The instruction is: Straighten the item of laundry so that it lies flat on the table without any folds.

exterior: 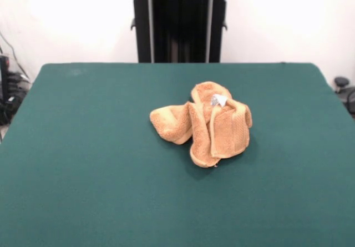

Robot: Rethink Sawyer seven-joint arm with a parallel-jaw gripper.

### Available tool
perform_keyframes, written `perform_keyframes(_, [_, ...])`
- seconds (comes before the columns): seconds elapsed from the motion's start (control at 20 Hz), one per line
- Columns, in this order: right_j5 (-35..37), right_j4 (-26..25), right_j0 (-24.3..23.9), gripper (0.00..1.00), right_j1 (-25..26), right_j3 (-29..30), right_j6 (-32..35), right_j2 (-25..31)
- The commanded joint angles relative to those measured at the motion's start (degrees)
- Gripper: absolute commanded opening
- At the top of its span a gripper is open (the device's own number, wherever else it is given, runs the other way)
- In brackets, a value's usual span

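Note:
The orange-tan terry towel (202, 125) lies crumpled in a heap a little right of the middle of the dark green table (83, 147). It is bunched into several overlapping folds, with a rolled lobe at the left and a ribbed hem band hanging toward the front. Its small white tag (218, 100) shows on top near the back. No gripper or arm shows in the front view.
The robot's black pedestal (180, 25) stands behind the table's far edge at the top centre. Cables and dark equipment (8, 86) sit off the table's left side, and a dark object (344, 89) off its right side.

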Motion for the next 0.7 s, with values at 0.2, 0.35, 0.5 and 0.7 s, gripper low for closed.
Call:
perform_keyframes(0.2, [9.5,-1.6,1.7,1.0,6.7,-2.5,-3.3,-1.4])
perform_keyframes(0.35, [8.1,-2.8,1.9,1.0,7.3,-1.9,-2.9,-2.0])
perform_keyframes(0.5, [5.9,-2.7,0.8,1.0,6.6,0.4,-3.4,-2.1])
perform_keyframes(0.7, [1.3,-5.0,0.9,1.0,8.8,3.1,-2.2,-2.8])
